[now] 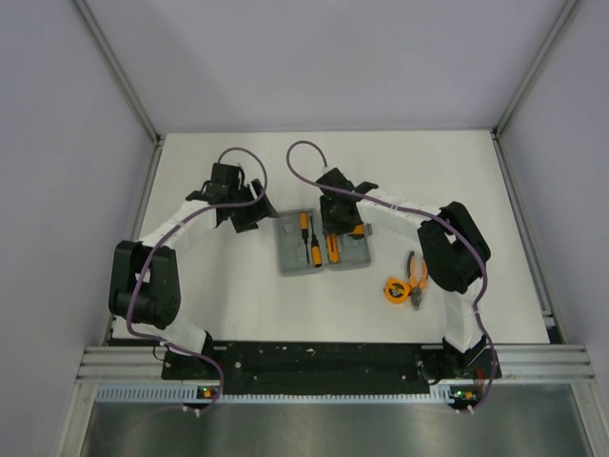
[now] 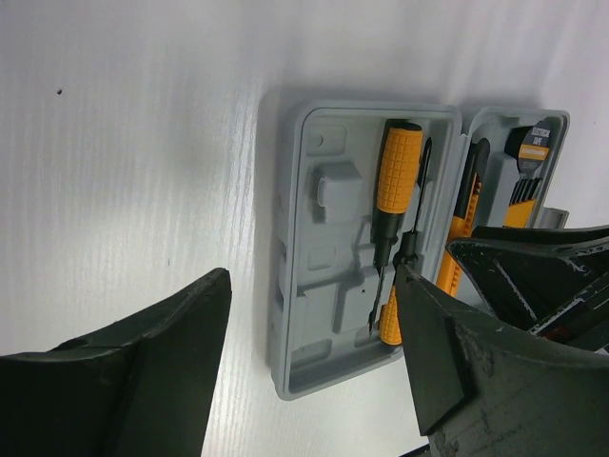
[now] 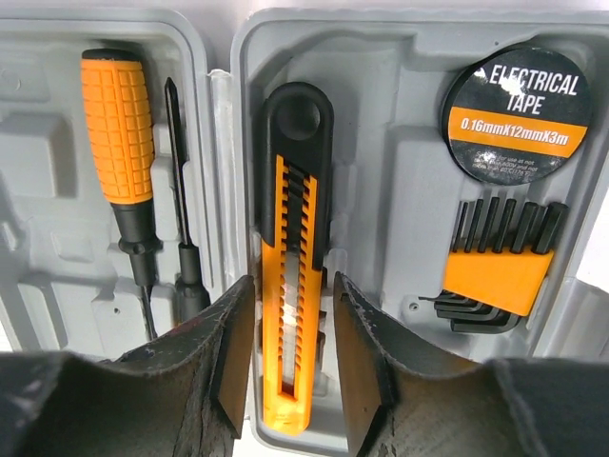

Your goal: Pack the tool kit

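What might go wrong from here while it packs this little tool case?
The right fingers closely flank the orange knife in the case; if one catches it while lifting away, the knife might tip out of its slot. The pliers and tape measure lie on the table right beside the right arm, so a swing of that arm could knock them away.

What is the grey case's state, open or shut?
Open: both halves of the grey case lie flat, screwdriver and utility knife visible inside.

White-linked, black-jointed arms [image 1: 166,228] trail purple cables [image 1: 240,149]; left tool [image 2: 312,276] and right tool [image 3: 292,286] are matte black.
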Robot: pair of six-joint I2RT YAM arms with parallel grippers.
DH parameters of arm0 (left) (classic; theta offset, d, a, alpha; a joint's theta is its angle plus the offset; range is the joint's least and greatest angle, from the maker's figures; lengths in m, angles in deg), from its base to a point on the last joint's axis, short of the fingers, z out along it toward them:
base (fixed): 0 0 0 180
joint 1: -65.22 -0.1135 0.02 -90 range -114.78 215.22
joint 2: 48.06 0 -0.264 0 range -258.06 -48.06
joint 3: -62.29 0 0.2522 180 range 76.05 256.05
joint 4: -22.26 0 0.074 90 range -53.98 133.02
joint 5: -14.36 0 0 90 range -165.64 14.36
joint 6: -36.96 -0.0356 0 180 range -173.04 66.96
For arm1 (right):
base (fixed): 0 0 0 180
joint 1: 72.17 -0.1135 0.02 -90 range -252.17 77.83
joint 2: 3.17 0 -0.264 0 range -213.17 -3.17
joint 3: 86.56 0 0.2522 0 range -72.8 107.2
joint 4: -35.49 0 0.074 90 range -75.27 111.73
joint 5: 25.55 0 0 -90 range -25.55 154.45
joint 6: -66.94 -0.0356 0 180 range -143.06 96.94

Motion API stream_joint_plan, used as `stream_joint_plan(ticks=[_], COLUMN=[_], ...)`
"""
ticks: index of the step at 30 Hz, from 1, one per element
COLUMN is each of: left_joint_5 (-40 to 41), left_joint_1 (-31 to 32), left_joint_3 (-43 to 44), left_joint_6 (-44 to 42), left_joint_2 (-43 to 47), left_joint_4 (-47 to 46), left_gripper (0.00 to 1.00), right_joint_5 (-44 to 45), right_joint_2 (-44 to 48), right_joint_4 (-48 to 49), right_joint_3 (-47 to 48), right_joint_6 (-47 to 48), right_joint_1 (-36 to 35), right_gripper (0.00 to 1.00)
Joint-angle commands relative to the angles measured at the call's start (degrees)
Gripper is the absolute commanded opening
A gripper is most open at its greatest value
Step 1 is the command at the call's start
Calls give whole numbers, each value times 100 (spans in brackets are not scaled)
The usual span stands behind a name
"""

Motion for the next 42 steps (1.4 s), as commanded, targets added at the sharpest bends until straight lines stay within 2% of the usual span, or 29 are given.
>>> stream_joint_plan(ticks=[1, 7, 13, 22, 32, 38, 42], left_joint_5=[-68, -94, -103, -138, -472, -648, -692], left_joint_1=[-30, -30, -30, -30, -30, -30, -30], left_joint_3=[218, 219, 210, 166, 60, -45, -89], left_joint_6=[-76, -68, -67, -41, 152, 266, 275], left_joint_2=[-5, 3, -14, -313, -638, -823, -884], left_joint_4=[-93, -93, -110, 4, 4, -5, -13], left_gripper=[73, 73, 73, 73, 72, 71, 71], right_joint_5=[11, 46, 20, -6, 169, 529, 600], right_joint_2=[35, 211, 255, 114, -88, -237, -334], right_joint_4=[70, 61, 26, 26, -62, -273, -378], right_joint_3=[289, 298, 263, 166, 123, 237, 246], right_joint_6=[-101, -101, 13, 110, 66, 13, -31], right_joint_1=[-53, -53, -62, -88, -193, -308, -317], right_gripper=[39, 38, 27, 17, 18, 28, 28])
